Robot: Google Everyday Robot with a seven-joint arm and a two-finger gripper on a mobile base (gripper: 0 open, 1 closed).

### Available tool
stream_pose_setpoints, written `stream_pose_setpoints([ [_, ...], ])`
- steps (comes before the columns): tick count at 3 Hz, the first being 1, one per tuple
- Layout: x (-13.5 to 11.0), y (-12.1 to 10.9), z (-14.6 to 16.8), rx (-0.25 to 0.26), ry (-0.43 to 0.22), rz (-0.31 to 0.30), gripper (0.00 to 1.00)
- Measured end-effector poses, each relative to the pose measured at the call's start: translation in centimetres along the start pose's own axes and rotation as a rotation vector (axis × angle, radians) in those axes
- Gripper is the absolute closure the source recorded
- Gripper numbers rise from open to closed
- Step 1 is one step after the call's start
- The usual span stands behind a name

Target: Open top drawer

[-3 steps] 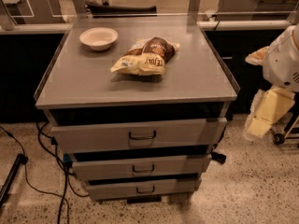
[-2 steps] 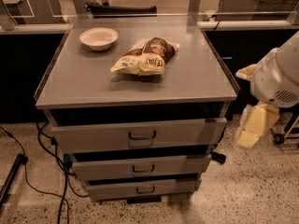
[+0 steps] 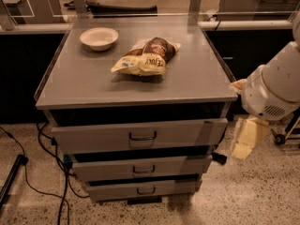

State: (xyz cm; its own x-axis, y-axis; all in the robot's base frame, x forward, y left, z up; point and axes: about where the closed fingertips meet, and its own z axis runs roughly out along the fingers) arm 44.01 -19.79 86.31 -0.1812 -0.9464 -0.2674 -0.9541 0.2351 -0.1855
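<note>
The top drawer (image 3: 103, 136) is the widest of three grey drawer fronts in the grey cabinet (image 3: 140, 97), with a small dark wire loop handle (image 3: 143, 136) at its centre. A dark gap shows between its upper edge and the cabinet top. My gripper (image 3: 244, 138) is cream-coloured and hangs below the white arm housing (image 3: 272, 90). It is just right of the cabinet, level with the top drawer's right end and apart from the handle.
On the cabinet top lie a white bowl (image 3: 99, 37) at the back left and a chip bag (image 3: 146, 56) in the middle. Two narrower drawers (image 3: 103, 169) sit below. Black cables (image 3: 47, 153) run over the speckled floor at left. Dark counters stand behind.
The arm and gripper have moved left and down, from well right of the cabinet to close beside its right side. The drawers, bowl and bag have not moved.
</note>
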Motion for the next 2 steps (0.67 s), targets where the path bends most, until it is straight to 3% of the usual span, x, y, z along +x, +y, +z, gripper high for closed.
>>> stream_pose_setpoints([
  [1, 0.4, 0.6, 1.5, -0.001, 0.006, -0.033, 0.00],
  [2, 0.8, 1.5, 5.3, -0.011, -0.015, -0.063, 0.00],
])
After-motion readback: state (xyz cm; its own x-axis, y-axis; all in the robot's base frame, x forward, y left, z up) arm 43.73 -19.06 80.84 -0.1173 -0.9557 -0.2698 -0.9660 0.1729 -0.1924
